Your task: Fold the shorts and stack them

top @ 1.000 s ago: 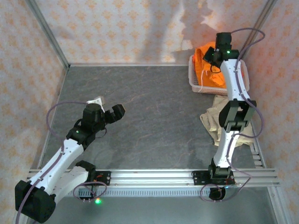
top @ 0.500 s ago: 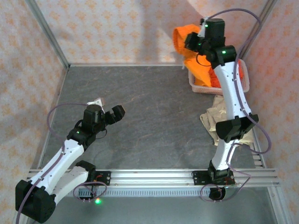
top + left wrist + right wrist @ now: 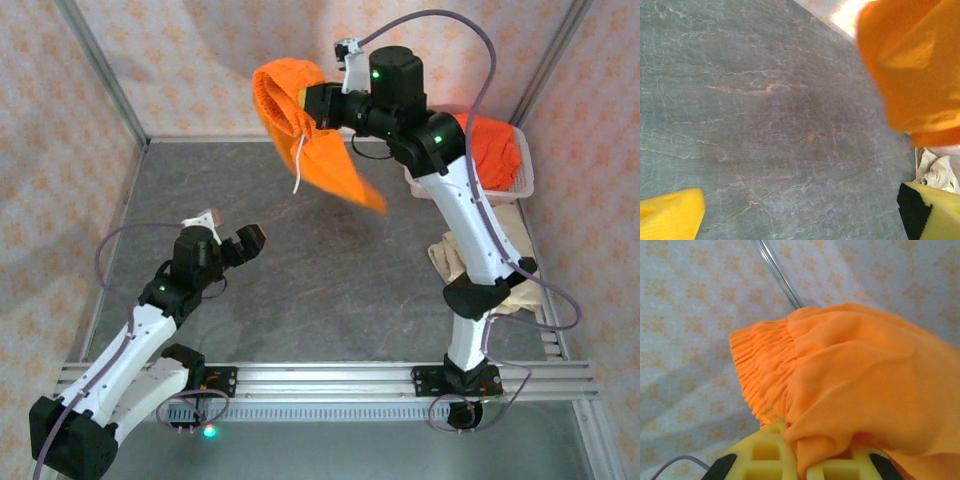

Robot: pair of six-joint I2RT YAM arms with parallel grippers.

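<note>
High rear camera overlooks the table (image 3: 330, 260); both wrist cameras, nearer, share the orange shorts (image 3: 865, 380)

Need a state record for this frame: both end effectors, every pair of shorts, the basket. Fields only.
left end effector: open, empty, low over the table
right end effector: shut on the held orange shorts
held orange shorts: hanging in the air above the back of the table, white drawstring dangling
basket: back right corner, orange cloth inside
beige shorts: crumpled on the table in front of the basket, partly behind the right arm
folded stack: none yet
</note>
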